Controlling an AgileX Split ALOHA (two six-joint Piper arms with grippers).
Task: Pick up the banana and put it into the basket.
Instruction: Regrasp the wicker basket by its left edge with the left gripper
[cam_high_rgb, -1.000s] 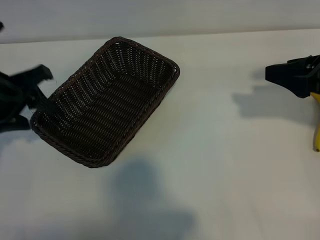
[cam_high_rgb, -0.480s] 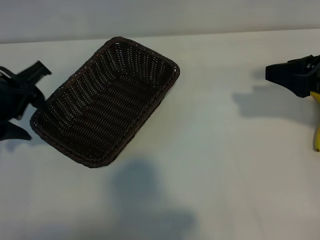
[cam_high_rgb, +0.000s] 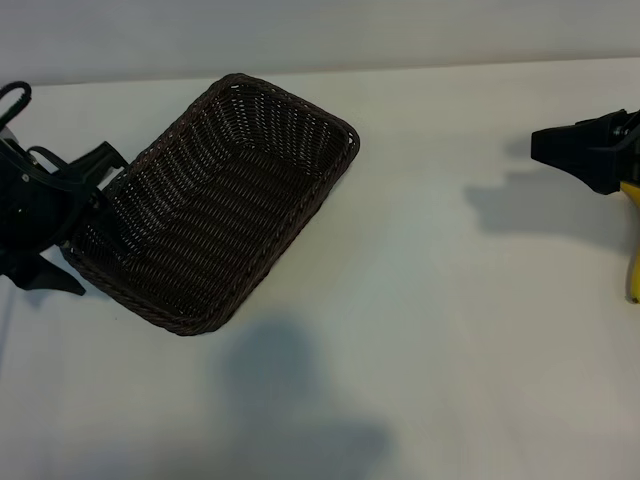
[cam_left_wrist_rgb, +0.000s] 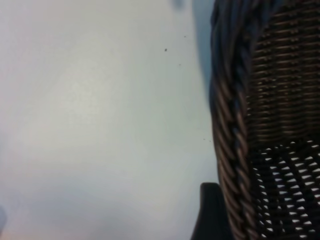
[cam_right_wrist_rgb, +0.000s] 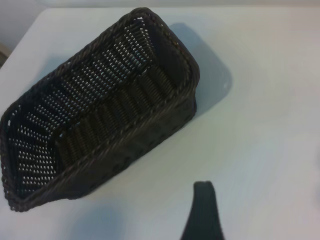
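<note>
White table (cam_high_rgb: 450, 380), seemingly empty basket (cam_high_rgb: 215, 210)

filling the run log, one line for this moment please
left gripper: open, at basket end rim | right gripper: open, idle | banana: on table

No text, label, brand, number or sign can be read anywhere.

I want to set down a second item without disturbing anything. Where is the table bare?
Bare: the wide table stretch between the basket and the right gripper, and in front of the basket. Crowded: the basket's left end, where the left gripper sits against the rim.
</note>
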